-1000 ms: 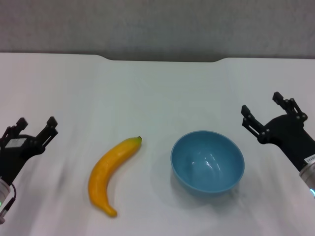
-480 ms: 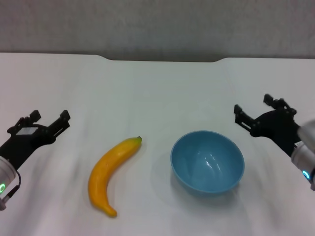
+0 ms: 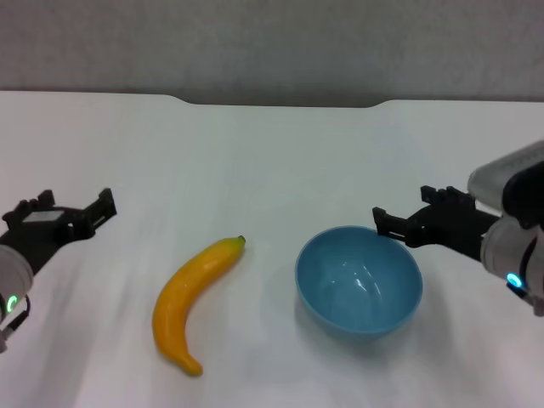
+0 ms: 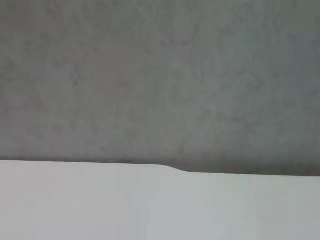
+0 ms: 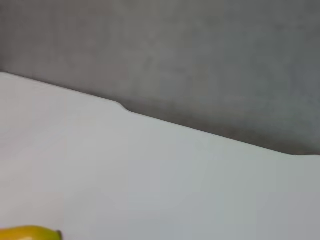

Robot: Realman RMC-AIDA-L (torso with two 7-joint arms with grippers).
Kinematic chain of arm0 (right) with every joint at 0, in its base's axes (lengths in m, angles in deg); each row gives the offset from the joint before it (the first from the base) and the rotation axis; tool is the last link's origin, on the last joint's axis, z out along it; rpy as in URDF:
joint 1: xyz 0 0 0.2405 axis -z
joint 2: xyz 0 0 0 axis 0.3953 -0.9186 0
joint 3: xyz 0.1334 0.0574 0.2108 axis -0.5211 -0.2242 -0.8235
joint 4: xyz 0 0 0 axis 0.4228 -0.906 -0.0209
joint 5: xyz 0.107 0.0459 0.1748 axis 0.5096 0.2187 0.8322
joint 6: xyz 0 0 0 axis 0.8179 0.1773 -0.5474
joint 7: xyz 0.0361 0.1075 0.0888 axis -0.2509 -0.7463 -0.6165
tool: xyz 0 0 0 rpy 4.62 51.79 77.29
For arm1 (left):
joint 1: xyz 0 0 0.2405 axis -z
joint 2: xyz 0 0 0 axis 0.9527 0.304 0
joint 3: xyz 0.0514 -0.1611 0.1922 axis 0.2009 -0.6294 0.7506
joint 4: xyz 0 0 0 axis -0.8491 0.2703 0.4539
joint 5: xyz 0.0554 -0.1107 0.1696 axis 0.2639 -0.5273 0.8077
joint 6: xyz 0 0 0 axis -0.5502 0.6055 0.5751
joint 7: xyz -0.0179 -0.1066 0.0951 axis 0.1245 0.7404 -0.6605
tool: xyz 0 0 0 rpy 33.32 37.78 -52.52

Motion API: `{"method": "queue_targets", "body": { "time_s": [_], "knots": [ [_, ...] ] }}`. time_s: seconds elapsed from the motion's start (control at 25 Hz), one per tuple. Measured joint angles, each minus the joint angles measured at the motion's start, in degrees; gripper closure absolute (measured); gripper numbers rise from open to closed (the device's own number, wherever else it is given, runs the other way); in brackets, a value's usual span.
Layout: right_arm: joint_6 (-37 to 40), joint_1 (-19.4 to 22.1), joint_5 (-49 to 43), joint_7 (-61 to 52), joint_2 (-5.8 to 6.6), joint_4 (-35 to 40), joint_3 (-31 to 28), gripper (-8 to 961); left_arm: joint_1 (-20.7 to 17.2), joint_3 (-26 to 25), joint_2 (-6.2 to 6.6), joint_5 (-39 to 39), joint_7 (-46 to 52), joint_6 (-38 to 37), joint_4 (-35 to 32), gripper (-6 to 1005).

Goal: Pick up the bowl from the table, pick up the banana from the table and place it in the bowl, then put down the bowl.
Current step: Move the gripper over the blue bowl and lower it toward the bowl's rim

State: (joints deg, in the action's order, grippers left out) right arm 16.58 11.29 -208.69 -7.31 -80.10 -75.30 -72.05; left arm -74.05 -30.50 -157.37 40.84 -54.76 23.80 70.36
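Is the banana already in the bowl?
No, the banana lies on the table beside the empty bowl.

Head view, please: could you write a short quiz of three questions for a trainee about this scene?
1. True or false: the banana lies inside the bowl.
2. Which gripper is nearer the bowl? A) left gripper B) right gripper
3. Fill in: the banana's dark stem tip points toward the ____ edge of the table.

Key: 1. False; it lies on the table beside the bowl, apart from it. 2. B; it is by the bowl's rim on the robot's right. 3. far.
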Motion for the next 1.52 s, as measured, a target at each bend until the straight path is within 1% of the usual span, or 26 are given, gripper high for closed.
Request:
{"method": "queue_targets", "body": {
  "time_s": [0.04, 0.08, 0.12, 0.28, 0.36, 0.4, 0.44, 0.56, 0.6, 0.64, 0.68, 0.84, 1.08, 1.2, 1.36, 1.52],
  "knots": [
    [-2.1, 0.0, 0.0, -0.5, 0.04, -1.2, -0.9, 74, -0.2, 0.0, -0.01, 0.0, 0.0, -1.5, 0.9, 127],
    [-4.2, -0.1, 0.0, -1.1, 0.14, -2.3, -1.9, 74, -0.2, 0.0, 0.04, 0.1, -0.2, -4.8, 2.5, 128],
    [-6.7, -0.2, -0.1, -1.7, 0.11, -3.4, -3.3, 74, -0.2, 0.0, 0.04, 0.1, -0.2, -4.8, 2.5, 128],
    [-15.7, -0.7, -0.2, -3.6, 0.13, -7.4, -9.3, 74, 0.3, -0.1, -0.03, -0.1, -2.1, -9.9, 4.4, 129],
    [-18.9, -1.3, -0.3, -4.9, 0.14, -8.2, -11.8, 74, 0.1, 0.0, -0.08, -0.2, -2.8, -10.7, 4.8, 130],
    [-21.9, -2.2, -0.8, -6.5, 0.13, -8.2, -14.0, 74, 0.0, 0.1, -0.09, -0.2, -3.0, -10.8, 4.9, 131],
    [-21.9, -2.2, -0.8, -6.5, 0.13, -8.2, -14.0, 74, 0.0, 0.1, -0.09, -0.2, -3.0, -10.8, 4.9, 131],
    [-26.6, -4.5, -2.8, -9.2, 0.12, -6.3, -17.1, 74, -0.2, 0.1, -0.14, -0.3, -3.0, -10.6, 4.9, 132],
    [-28.2, -5.6, -3.4, -9.8, 0.11, -5.2, -17.9, 74, -0.2, 0.0, -0.18, -0.3, -3.0, -10.4, 4.9, 132],
    [-31.1, -7.9, -3.7, -10.1, 0.1, -2.3, -19.0, 74, -0.1, 0.0, -0.21, -0.3, -3.0, -10.4, 4.9, 133],
    [-31.1, -7.9, -3.7, -10.1, 0.1, -2.3, -19.0, 74, 0.0, 0.1, -0.21, -0.3, -3.0, -10.4, 4.8, 133],
    [-35.4, -12.2, -3.7, -10.6, 0.08, 2.5, -20.5, 74, 0.2, 0.4, -0.24, 0.0, -3.0, -10.4, 4.6, 134],
    [-38.6, -16.3, -5.1, -12.5, 0.06, 7.7, -21.0, 74, 0.2, 0.2, -0.3, -0.1, -3.0, -10.4, 4.5, 136],
    [-39.0, -18.4, -7.3, -13.6, 0.06, 10.7, -21.3, 74, 0.3, 0.2, -0.35, -0.1, -3.0, -10.3, 4.4, 137],
    [-38.6, -19.7, -7.7, -13.8, 0.02, 13.6, -21.3, 75, 0.7, 0.1, -0.35, -0.3, -2.8, -10.3, 4.2, 139],
    [-36.6, -21.1, -7.1, -13.9, -0.3, 16.2, -19.4, 85, 0.8, 0.1, -0.41, -0.3, -2.6, -10.3, 3.8, 140]
  ]
}}
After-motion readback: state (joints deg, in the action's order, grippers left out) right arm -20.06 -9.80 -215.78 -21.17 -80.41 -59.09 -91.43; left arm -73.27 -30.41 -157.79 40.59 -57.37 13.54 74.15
